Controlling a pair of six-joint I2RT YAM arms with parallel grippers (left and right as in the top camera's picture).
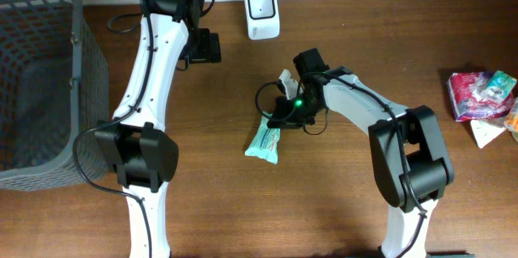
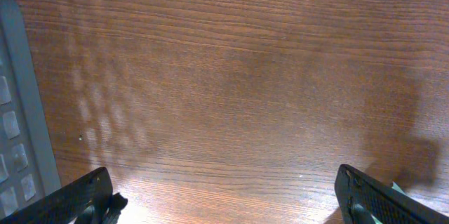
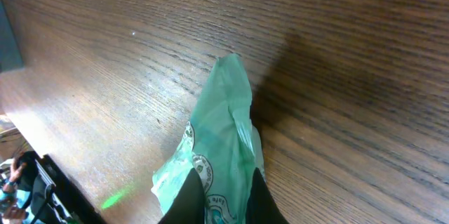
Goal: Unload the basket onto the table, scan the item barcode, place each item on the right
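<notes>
Green packet (image 3: 226, 119) print apparently unreadable

packet (image 3: 226, 115): mint green, white round print
table (image 1: 324, 201): brown wood grain
basket (image 1: 91, 72): grey mesh
scanner (image 1: 262, 12): white, dark face

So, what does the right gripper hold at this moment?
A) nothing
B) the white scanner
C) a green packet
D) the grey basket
C: in the right wrist view the right gripper is pinched shut on the end of the green packet.
</notes>
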